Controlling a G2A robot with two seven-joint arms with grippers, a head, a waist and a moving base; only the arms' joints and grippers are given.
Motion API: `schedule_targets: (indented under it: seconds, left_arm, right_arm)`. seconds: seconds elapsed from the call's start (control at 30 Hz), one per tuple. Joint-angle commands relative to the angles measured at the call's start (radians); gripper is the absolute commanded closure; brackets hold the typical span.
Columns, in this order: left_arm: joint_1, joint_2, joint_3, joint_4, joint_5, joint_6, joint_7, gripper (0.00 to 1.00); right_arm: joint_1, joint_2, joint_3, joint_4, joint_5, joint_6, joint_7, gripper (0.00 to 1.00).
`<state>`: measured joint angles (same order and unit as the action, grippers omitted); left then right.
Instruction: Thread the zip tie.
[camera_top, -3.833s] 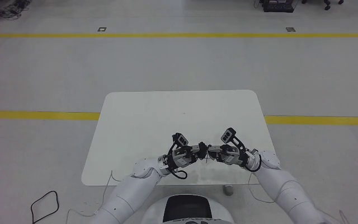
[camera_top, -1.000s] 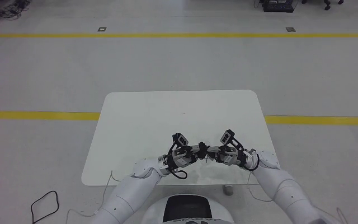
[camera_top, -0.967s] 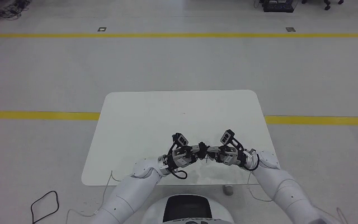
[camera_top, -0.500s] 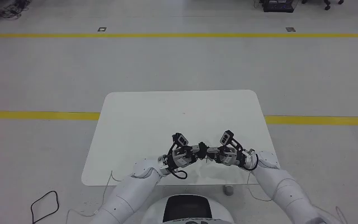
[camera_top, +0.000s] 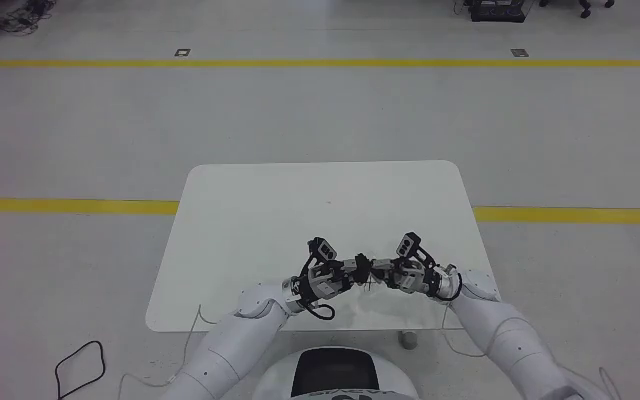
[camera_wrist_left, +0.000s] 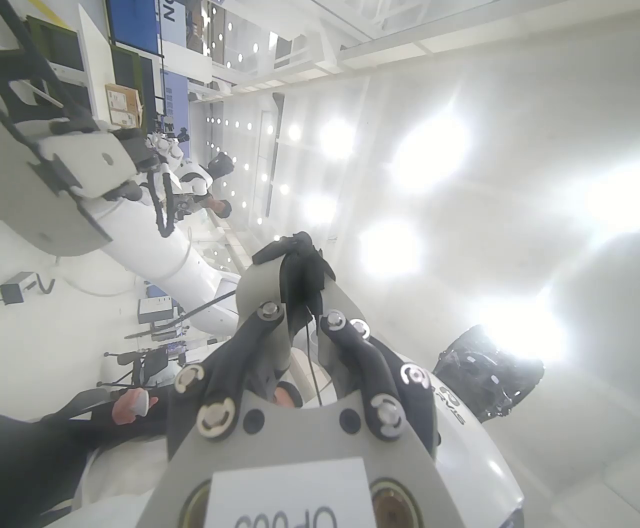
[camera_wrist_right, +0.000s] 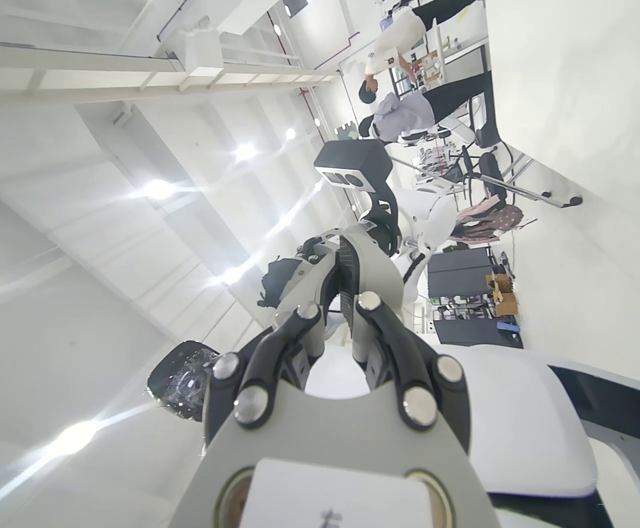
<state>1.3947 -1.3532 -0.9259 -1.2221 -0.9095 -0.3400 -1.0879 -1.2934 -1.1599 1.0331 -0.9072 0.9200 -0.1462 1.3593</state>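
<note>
The zip tie (camera_wrist_left: 313, 350), a thin black strap, was seen pinched at one end between the pressed-together fingers of the left gripper (camera_wrist_left: 300, 265). Its long axis ran from the fingertips toward the robot, roughly crosswise to the gripper. In the top view it was made out as a fine dark strand hanging toward the robot, just beneath the spot where the two grippers met.

The right gripper (camera_wrist_right: 342, 260) was set tip to tip with the left one, over the near part of the white table (camera_top: 250, 200). Its fingers were drawn close together, with a narrow slit left between the pads. Whether the strap's other end was caught there could not be told.

No closed loop could be made out, so the threading was judged unfinished. The coming move was judged to turn on the short line between the two sets of fingertips. The strap lay in the left gripper's hold, so the left arm was the nearer, and the free end would have to be fed end-on along that line. A slight skew of the strap's axis was considered enough for a miss.
</note>
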Motion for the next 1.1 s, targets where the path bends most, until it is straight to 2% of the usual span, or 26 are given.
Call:
schedule_targets:
  seconds: [0.0,0.13,0.23,0.37,0.53,0.6,0.83,1.07]
  left_arm:
    - [0.000,0.000,0.000,0.000,0.000,0.000,0.000,1.00]
    - [0.001,0.000,0.000,-0.001,-0.003,0.003,0.006,1.00]
    - [0.013,-0.001,0.000,-0.025,-0.051,0.035,0.046,1.00]
    - [0.029,0.001,-0.013,-0.041,-0.128,0.072,0.048,1.00]
    - [0.058,0.009,-0.030,-0.088,-0.152,0.088,0.059,1.00]
    - [0.079,0.015,-0.039,-0.119,-0.145,0.079,0.057,1.00]
    - [0.149,0.033,-0.061,-0.219,-0.134,0.089,0.039,1.00]
    - [0.153,0.034,-0.063,-0.225,-0.139,0.096,0.033,1.00]
  right_arm:
    - [0.000,0.000,0.000,0.000,-0.001,-0.001,0.000,0.00]
    - [0.000,0.000,0.000,0.000,-0.001,-0.001,0.000,0.00]
    - [-0.009,0.002,0.008,-0.028,-0.021,-0.029,-0.050,0.00]
    - [-0.045,0.015,0.051,-0.083,-0.047,-0.079,-0.091,0.00]
    - [-0.101,0.033,0.113,-0.153,-0.061,-0.112,-0.120,0.00]
    - [-0.125,0.041,0.140,-0.183,-0.059,-0.113,-0.132,0.00]
    - [-0.190,0.059,0.206,-0.265,-0.069,-0.102,-0.153,0.00]
    - [-0.198,0.061,0.209,-0.276,-0.069,-0.100,-0.143,0.00]
